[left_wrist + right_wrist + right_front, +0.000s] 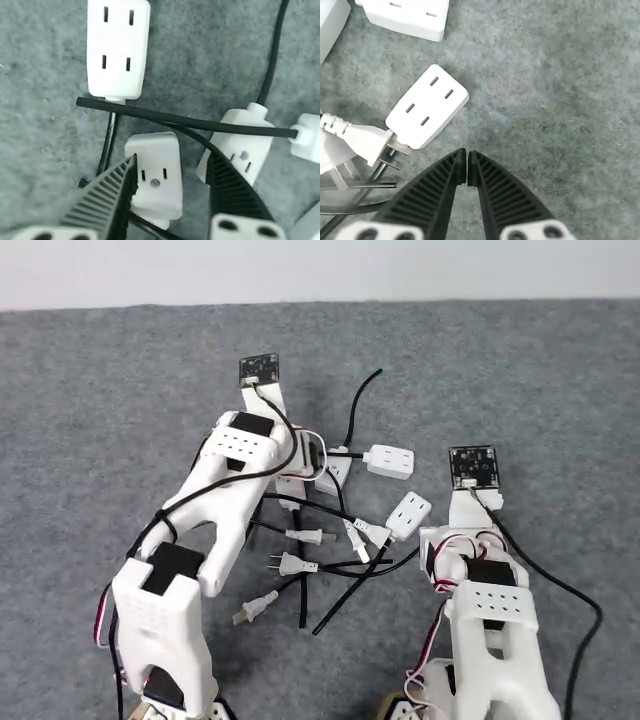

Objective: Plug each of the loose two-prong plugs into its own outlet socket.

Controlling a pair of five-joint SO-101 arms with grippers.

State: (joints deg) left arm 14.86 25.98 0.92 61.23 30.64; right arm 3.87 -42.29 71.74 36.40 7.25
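Where the left arm stretches over the cord tangle, the left claw (172,162) is released, jaws wide on either side of a small white socket block (152,182). One fingertip (131,167) sits at the block's edge and the other stands off on its far side; nothing is gripped. A black cord (185,120) crosses just past the block. Beyond it a four-slot white socket (117,47) lies face up on the grey tabletop (45,125). A white cord-end piece (240,150) lies just beside the block.

The right claw (467,167) is clenched, fingertips touching with nothing between them, over bare tabletop. Near it lies the near socket (427,106), face up. A white two-prong plug (362,141) lies with its prongs just beside that socket's end, not inserted. The far socket (405,15) lies beyond.

From the high view, the upper plug (305,536), middle plug (290,563) and lower plug (255,608) lie loose among black cords between the arms. Their prongs are bare, and none is in a socket.
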